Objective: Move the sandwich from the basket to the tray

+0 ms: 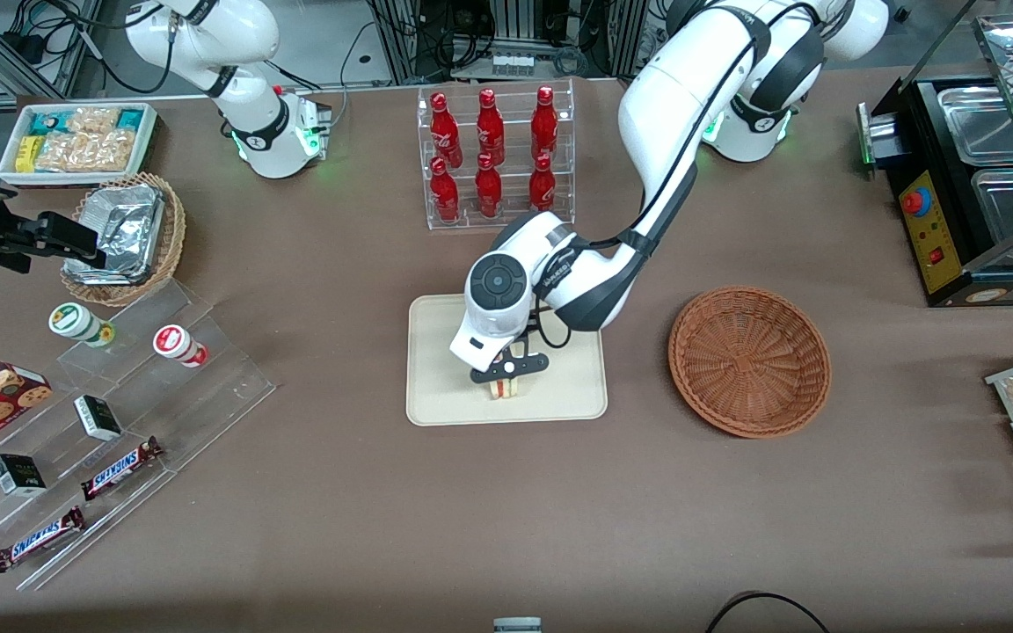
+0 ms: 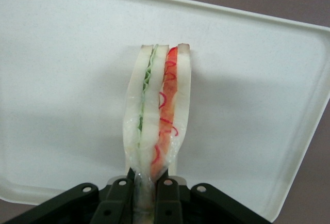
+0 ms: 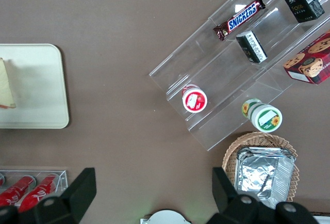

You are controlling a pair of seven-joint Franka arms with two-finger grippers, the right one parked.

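My left gripper point(image 1: 507, 378) is over the cream tray point(image 1: 436, 396), shut on the sandwich point(image 1: 506, 389). In the left wrist view the sandwich point(image 2: 157, 118) is a wrapped white-bread wedge with green and red filling, pinched at its near end between the black fingers point(image 2: 169, 198), with the tray point(image 2: 62, 95) under it. I cannot tell whether it touches the tray. The reddish-brown wicker basket point(image 1: 749, 360) lies empty beside the tray, toward the working arm's end. The right wrist view shows the tray's edge point(image 3: 46, 87) and a bit of the sandwich point(image 3: 6, 87).
A clear rack of red bottles point(image 1: 493, 154) stands farther from the front camera than the tray. A tan basket with foil point(image 1: 128, 233), a white snack bin point(image 1: 76, 141) and clear steps with snacks point(image 1: 111, 431) lie toward the parked arm's end. A black food warmer point(image 1: 972, 176) stands at the working arm's end.
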